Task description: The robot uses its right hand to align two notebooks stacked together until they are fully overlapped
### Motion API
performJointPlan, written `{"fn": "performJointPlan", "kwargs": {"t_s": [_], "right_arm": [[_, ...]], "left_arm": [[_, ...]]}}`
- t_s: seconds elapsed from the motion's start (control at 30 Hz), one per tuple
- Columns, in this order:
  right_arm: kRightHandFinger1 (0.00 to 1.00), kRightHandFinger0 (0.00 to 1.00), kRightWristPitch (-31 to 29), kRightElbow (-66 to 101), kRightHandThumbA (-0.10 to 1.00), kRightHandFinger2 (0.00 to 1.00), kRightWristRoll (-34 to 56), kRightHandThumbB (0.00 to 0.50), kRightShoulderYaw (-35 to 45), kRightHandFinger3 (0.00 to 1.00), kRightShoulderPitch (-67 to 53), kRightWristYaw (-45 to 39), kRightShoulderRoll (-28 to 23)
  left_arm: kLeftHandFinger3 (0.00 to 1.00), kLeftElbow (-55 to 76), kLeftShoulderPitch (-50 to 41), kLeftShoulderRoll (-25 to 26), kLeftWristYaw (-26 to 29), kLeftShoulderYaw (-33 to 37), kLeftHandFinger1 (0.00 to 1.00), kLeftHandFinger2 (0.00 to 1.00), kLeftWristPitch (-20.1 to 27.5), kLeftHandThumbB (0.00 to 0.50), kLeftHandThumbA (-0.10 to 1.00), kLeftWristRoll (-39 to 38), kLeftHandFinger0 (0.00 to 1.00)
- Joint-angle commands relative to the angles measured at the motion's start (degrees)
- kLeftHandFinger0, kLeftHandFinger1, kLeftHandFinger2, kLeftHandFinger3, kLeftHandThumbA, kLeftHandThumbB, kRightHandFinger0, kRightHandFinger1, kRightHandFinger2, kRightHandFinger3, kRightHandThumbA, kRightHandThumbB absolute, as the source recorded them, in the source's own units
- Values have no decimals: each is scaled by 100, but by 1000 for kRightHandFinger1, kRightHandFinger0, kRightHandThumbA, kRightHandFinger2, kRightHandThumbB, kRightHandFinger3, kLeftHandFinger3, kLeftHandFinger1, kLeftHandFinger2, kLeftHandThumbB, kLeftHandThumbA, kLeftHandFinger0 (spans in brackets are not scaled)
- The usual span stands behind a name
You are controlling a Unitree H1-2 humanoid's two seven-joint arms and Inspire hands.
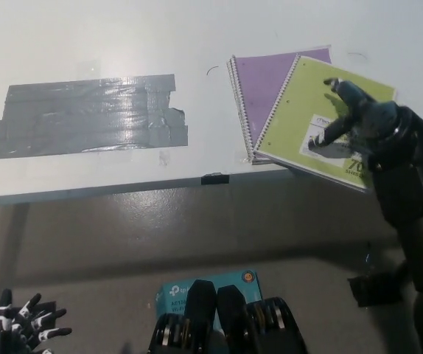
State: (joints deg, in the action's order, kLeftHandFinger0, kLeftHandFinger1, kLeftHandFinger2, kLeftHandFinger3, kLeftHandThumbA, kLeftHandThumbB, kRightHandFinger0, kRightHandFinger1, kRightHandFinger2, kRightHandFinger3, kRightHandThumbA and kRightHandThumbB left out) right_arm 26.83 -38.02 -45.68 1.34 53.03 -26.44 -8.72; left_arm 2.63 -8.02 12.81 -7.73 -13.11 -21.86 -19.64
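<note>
Right hand [359,122], fingers spread, hovers over the green notebook [307,103], which lies skewed over the purple notebook [267,77] at the table [197,37] edge — press lightly, pivot green until spirals coincide. Left hand [23,324] idles low, fingers apart.

Lab-like: taped white table [86,44], grey floor [197,228], boxed device [178,289]

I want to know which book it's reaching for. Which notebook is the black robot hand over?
The green notebook, the top one, lying crooked over the purple notebook. The black robot hand hovers over its label; the purple one lies untouched underneath.
</note>
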Motion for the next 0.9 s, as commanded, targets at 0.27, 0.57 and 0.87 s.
{"fn": "performJointPlan", "kwargs": {"t_s": [0.27, 0.57, 0.87], "right_arm": [[1000, 1000, 10, 183, 1000, 1000, 602, 316, -170, 1000, 130, 393, 319], [1000, 1000, 10, 107, 1000, 1000, 630, 347, -550, 1000, -64, 514, 115], [1000, 1000, 10, 114, 1000, 1000, 387, 320, -854, 1000, -473, 585, -185]], "left_arm": [[1000, 193, 38, 61, -92, 197, 528, 722, 22, 500, 1000, 23, 378], [1000, 275, -25, 114, -158, 238, 541, 743, 66, 500, 1000, -20, 364], [1000, 328, -96, 156, -175, 362, 493, 696, 168, 500, 1000, 85, 424]]}}
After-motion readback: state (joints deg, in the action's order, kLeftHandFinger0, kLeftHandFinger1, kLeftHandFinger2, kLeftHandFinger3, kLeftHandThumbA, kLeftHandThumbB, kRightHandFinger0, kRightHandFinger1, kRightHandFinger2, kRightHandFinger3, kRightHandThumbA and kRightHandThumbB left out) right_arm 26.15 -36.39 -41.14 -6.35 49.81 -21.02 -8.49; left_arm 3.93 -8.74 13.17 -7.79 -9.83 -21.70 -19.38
